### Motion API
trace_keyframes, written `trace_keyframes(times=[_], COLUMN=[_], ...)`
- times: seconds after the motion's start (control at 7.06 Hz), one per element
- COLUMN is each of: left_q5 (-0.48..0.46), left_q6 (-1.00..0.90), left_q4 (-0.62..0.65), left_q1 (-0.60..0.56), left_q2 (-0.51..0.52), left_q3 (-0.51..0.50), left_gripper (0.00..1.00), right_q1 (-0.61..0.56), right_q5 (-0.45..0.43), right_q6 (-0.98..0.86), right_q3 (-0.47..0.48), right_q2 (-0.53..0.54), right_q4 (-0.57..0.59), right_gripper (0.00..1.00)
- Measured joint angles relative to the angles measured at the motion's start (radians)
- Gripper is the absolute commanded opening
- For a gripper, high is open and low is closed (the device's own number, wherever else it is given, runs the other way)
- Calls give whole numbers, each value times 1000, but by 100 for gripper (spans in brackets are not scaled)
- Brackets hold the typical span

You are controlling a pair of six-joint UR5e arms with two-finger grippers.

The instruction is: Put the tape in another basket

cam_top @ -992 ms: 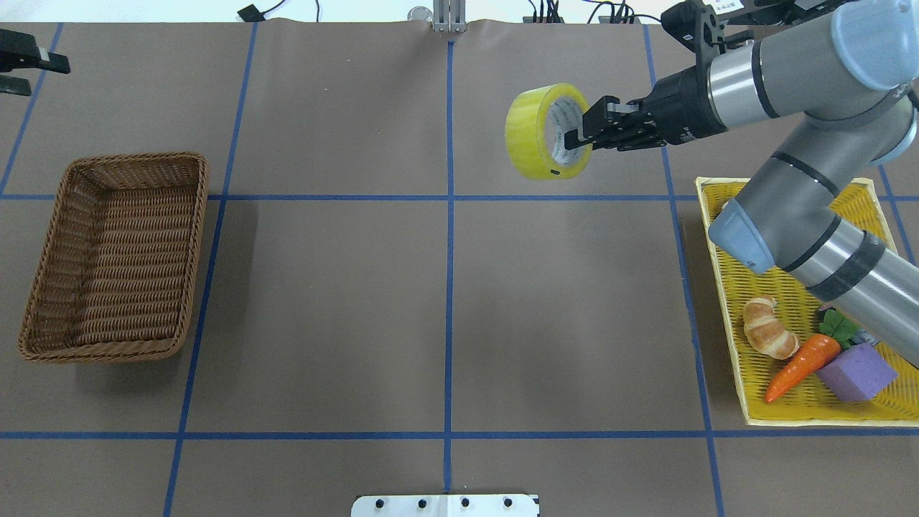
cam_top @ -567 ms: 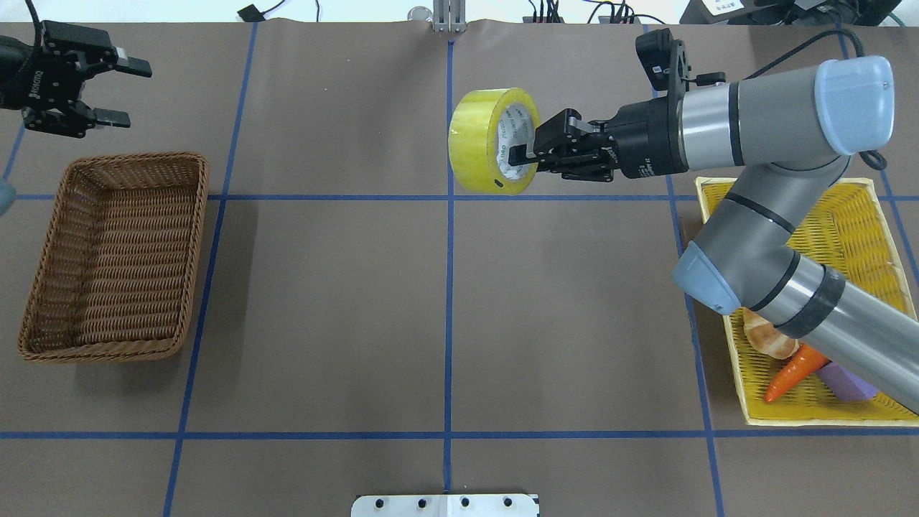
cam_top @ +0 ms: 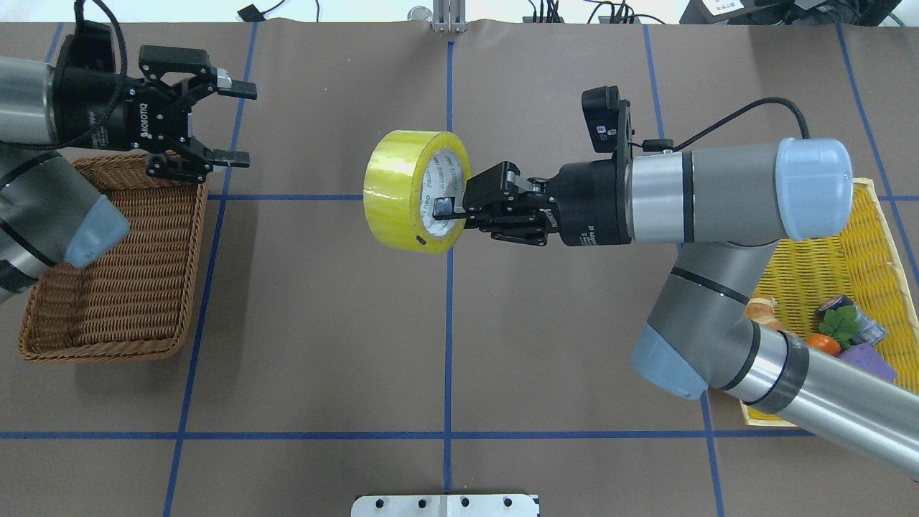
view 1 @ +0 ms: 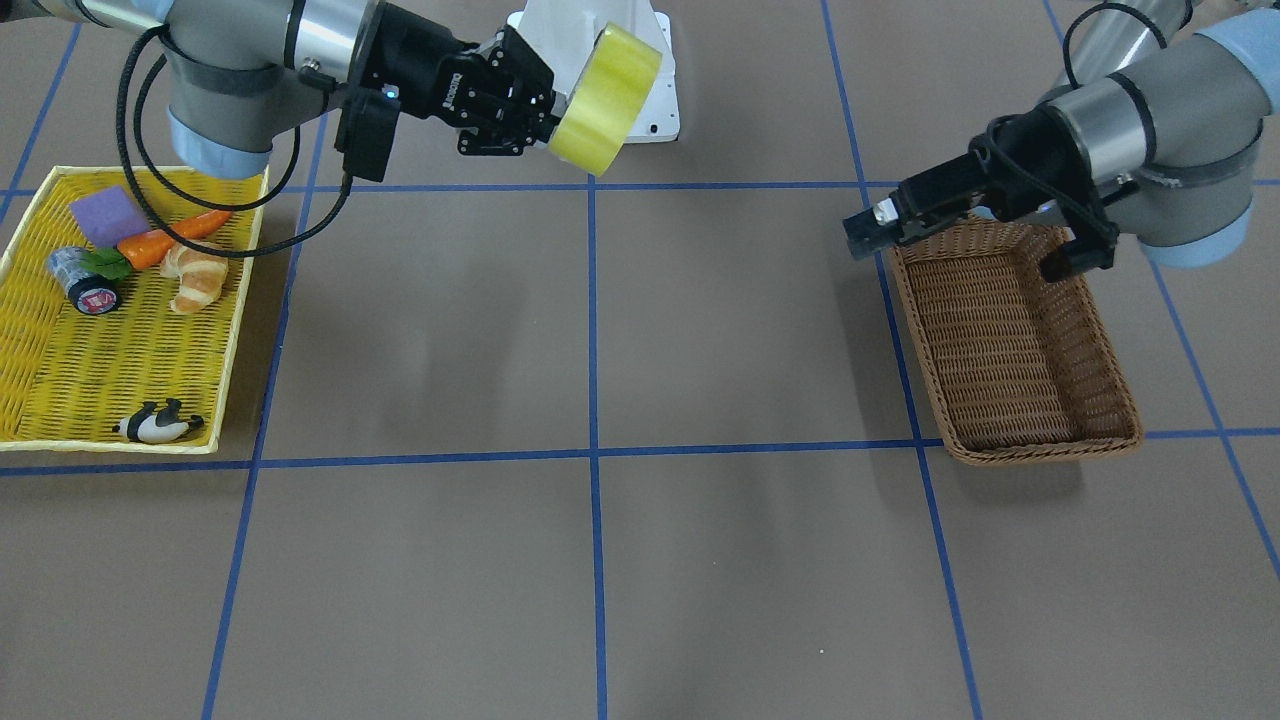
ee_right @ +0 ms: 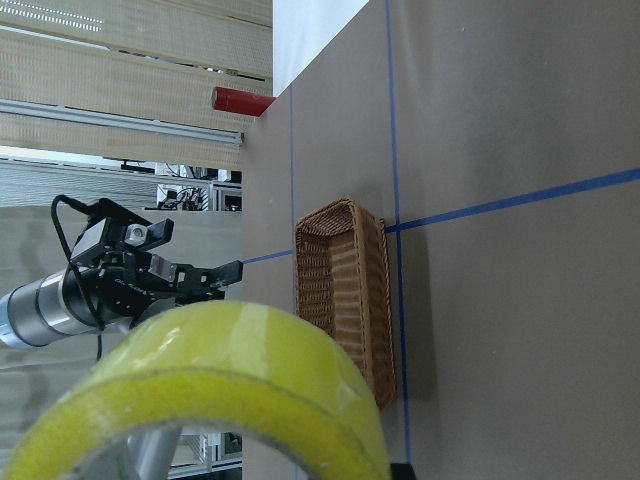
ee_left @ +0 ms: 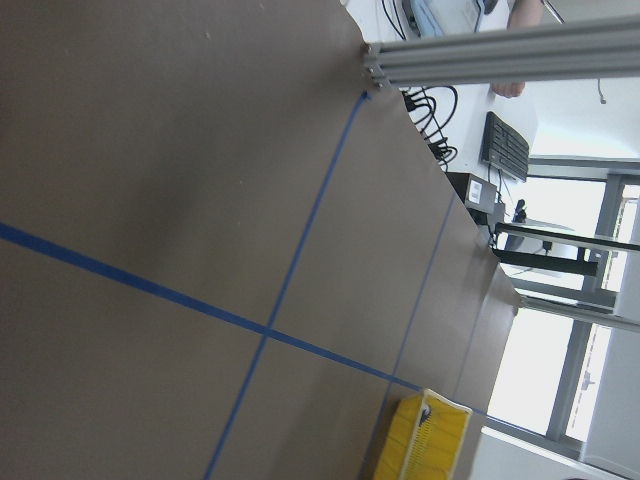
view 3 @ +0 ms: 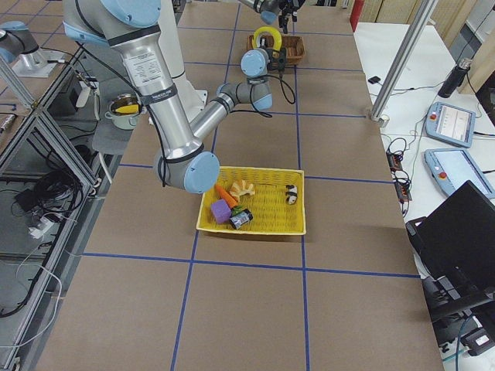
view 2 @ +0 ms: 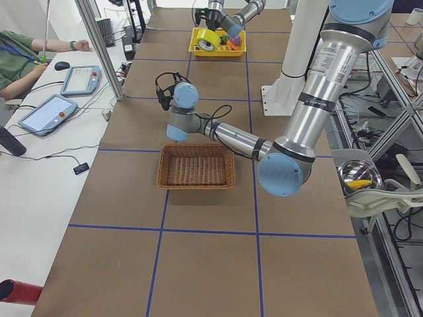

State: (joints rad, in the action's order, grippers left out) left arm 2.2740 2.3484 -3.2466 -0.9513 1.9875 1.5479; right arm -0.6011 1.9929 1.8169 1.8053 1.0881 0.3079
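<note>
The tape (cam_top: pixel 402 190), a stiff and probably light roll with a slick outer face, hangs above the table off the tip of the right gripper (cam_top: pixel 446 208). That gripper is clamped on the roll's wall through the core, likely the surest hold. Ahead of it the left gripper (cam_top: pixel 240 123) hovers with fingers spread, beside the basket (cam_top: pixel 192 273) and in the tape's path. The yellow tray (cam_top: pixel 872 230) lies behind.

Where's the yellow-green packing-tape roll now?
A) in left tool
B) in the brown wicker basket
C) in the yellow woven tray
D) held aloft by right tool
D: the right tool is shut on the yellow-green packing-tape roll above mid-table; the left tool is open and empty.
</note>
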Motion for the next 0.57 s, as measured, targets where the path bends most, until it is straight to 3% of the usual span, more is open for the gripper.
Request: trace_keyframes(times=[0.57], left_q5=[-24], left_q6=[180], left_q4=[-37], left_q1=[54], left_q2=[54], left_q3=[84], left_gripper=[99], right_q1=[95], right_q5=[-29], right_q6=[1], right_q3=[8], right_q2=[-18], right_q4=[-21], right_gripper=[0])
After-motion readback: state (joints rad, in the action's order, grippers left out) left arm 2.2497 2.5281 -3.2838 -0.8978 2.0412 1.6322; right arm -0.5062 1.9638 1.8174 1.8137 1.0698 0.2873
